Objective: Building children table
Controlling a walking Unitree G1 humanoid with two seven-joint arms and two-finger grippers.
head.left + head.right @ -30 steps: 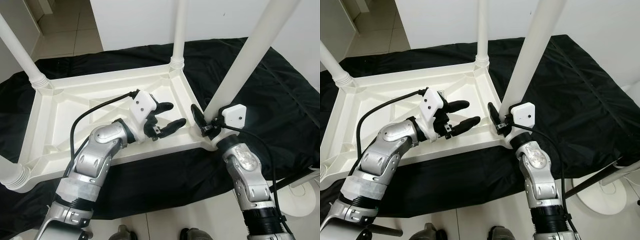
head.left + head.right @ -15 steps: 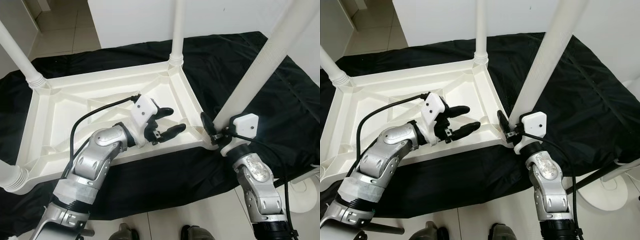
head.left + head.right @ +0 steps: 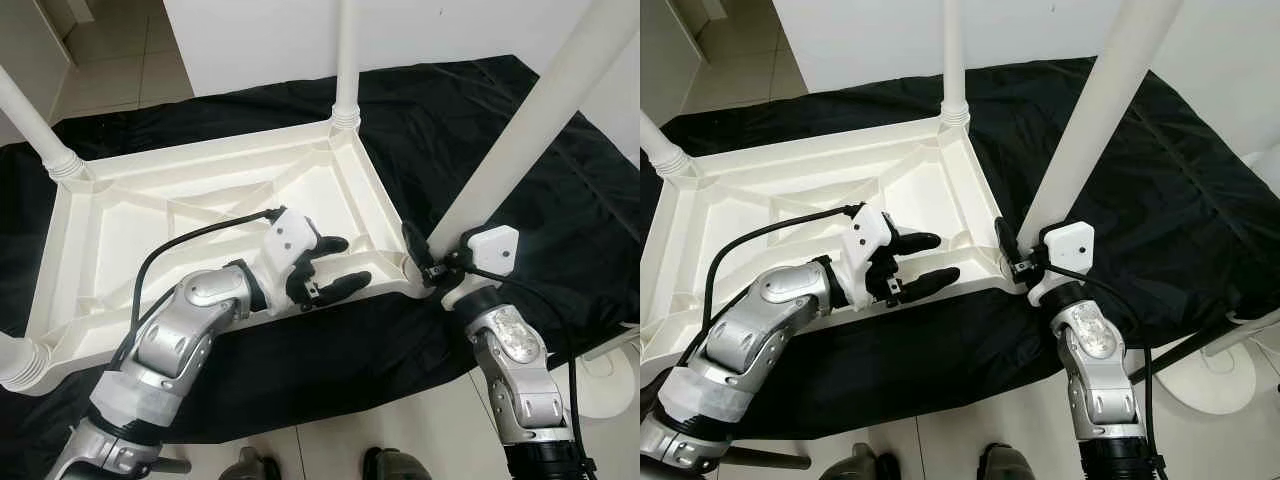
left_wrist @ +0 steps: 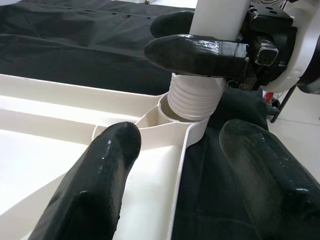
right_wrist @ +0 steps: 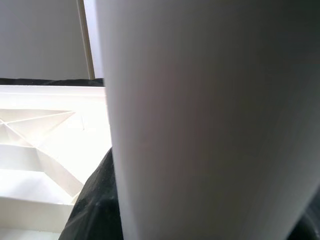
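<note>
Right now the white tabletop (image 3: 200,230) lies upside down on the black cloth (image 3: 540,230), its long axis running from nine to three o'clock. The right gripper (image 3: 425,258) clamps the near-right leg (image 3: 520,140), which points up toward one o'clock. The left gripper (image 3: 335,265) hovers with fingers spread wide just beside the socket (image 4: 175,112). Best to keep the leg square to the socket while seating it.

The upturned table (image 3: 200,210) is seen from above by the 2 head eyes, facing forward and down. Its corner leg (image 4: 210,20) is viewed closely along the left claw (image 4: 185,165) and nearer still from the right wrist.
</note>
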